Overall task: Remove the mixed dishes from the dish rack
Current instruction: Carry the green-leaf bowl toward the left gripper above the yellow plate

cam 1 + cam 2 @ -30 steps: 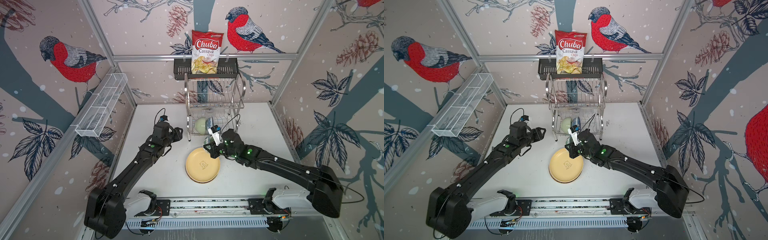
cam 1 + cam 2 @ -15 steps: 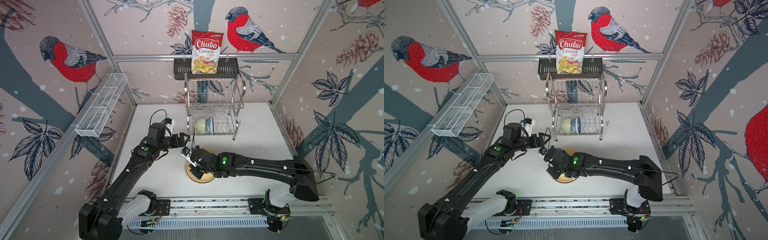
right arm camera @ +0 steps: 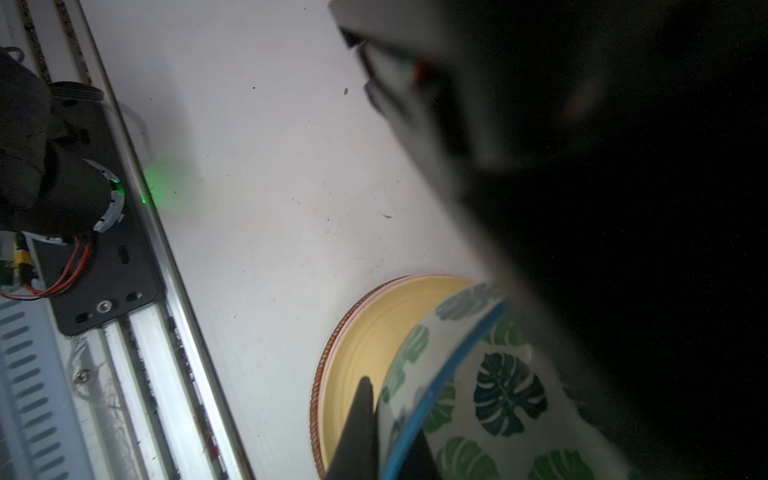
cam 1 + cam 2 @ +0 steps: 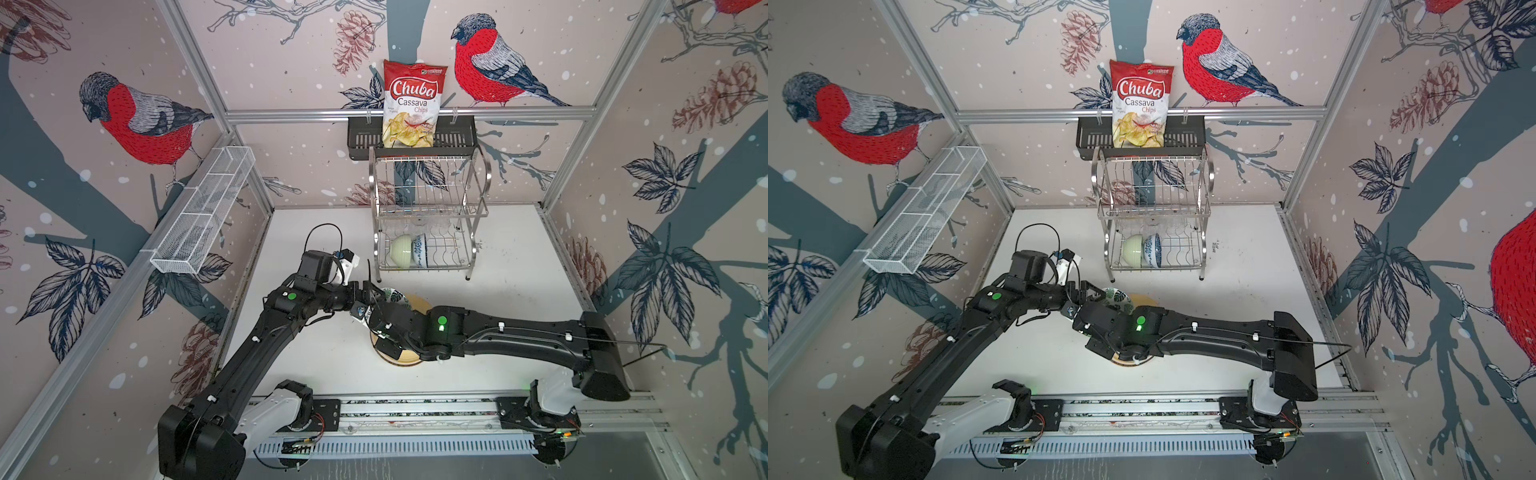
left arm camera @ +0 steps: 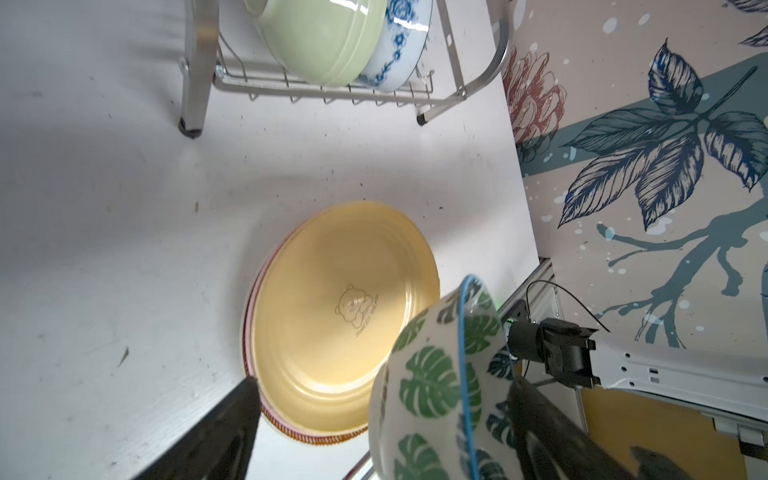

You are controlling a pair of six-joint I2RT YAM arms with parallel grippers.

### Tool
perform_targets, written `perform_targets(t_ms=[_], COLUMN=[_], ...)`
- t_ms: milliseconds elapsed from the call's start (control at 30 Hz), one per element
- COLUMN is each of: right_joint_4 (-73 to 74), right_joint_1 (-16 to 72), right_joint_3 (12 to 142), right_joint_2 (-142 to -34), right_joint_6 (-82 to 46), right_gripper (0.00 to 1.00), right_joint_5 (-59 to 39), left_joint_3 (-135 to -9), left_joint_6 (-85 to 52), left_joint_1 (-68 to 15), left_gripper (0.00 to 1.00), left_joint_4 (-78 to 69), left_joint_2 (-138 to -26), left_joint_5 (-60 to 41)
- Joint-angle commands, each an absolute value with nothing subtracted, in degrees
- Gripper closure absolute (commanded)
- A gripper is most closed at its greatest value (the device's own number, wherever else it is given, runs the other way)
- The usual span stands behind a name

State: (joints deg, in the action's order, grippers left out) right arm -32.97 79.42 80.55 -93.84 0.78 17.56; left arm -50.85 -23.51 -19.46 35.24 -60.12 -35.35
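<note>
My right gripper is shut on the rim of the green-leaf bowl, held tilted above the cream-yellow plate. That plate lies on a pink plate on the table. My left gripper is open around the bowl, one finger clearly apart from it. In both top views the two grippers meet at the bowl. The dish rack stands behind, with a pale green bowl and a blue-white bowl on its lower tier.
A chips bag sits in a black basket above the rack. A white mesh tray hangs on the left wall. The arms' rail runs along the front edge.
My right arm carried the leaf bowl from in front of the rack, leftwards over the plates. My left gripper opened wider and swung in around the bowl.
</note>
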Motion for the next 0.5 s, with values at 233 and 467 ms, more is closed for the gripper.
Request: perform_targets(t_ms=[233, 467], right_joint_4=[-34.5, -32.9], right_joint_1=[79.8, 80.2], right_joint_3=[86.9, 88.5], right_joint_2=[-98.9, -101.2], right_joint_6=[6.3, 7.6], right_gripper=[1.0, 1.0], right_joint_5=[27.7, 30.8], left_joint_3=[-48.3, -46.7], left_joint_6=[-20.9, -22.9], left_joint_1=[-19.5, -19.6], left_gripper=[0.36, 0.69], left_joint_4=[38.4, 35.6], left_joint_2=[-61.0, -60.2], left_joint_5=[-33.7, -34.6])
